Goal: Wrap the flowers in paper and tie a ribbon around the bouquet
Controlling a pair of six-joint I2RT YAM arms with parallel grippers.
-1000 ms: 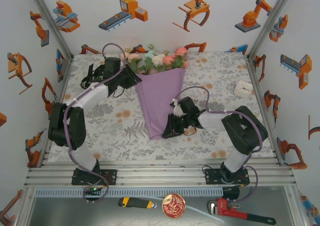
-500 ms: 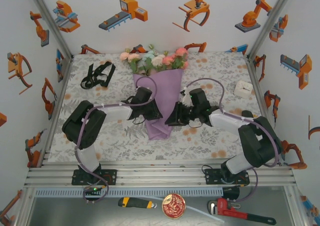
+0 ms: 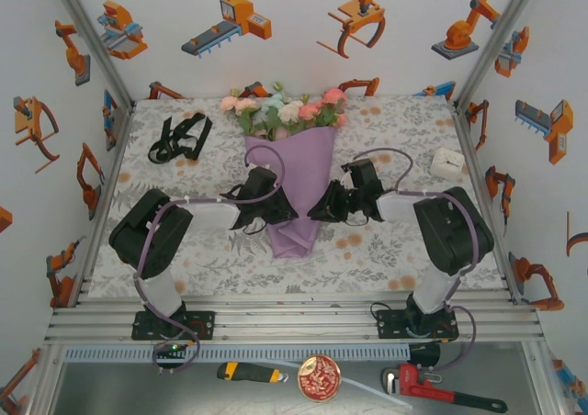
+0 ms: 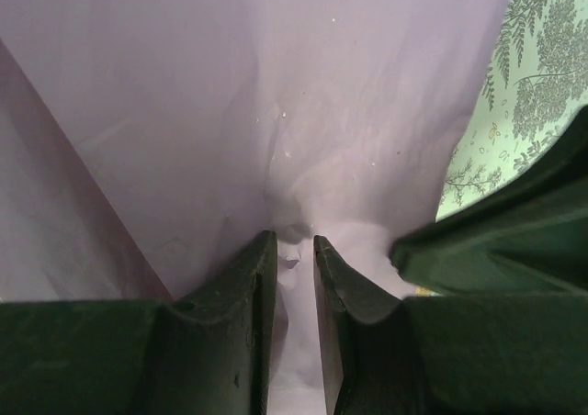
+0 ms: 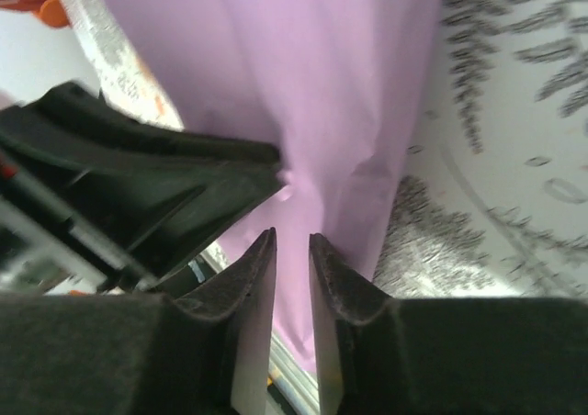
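Observation:
The bouquet lies mid-table. Its flowers (image 3: 285, 110), pink, cream and blue, top a cone of purple paper (image 3: 299, 162) whose point faces the near edge. My left gripper (image 3: 287, 209) presses in on the cone's lower left side and my right gripper (image 3: 319, 209) on its lower right side. In the left wrist view the left gripper (image 4: 294, 238) has its jaws narrow, with creased paper (image 4: 276, 84) just beyond the tips. The right gripper (image 5: 292, 234) is likewise narrow, with the paper (image 5: 322, 66) wrinkled just off its tips. The black ribbon (image 3: 179, 136) lies loose at the back left.
A small white box (image 3: 447, 162) sits near the right edge of the grey floral tablecloth (image 3: 211, 241). Below the front rail lie a utility knife (image 3: 248, 372), a round tin (image 3: 319, 378) and a red wrench (image 3: 441, 392). The enclosure walls stand close on three sides.
The left gripper came from the back left by the ribbon to the cone's left side. The right gripper moved from the cone's tip to its right side. The cone is about as wide as before.

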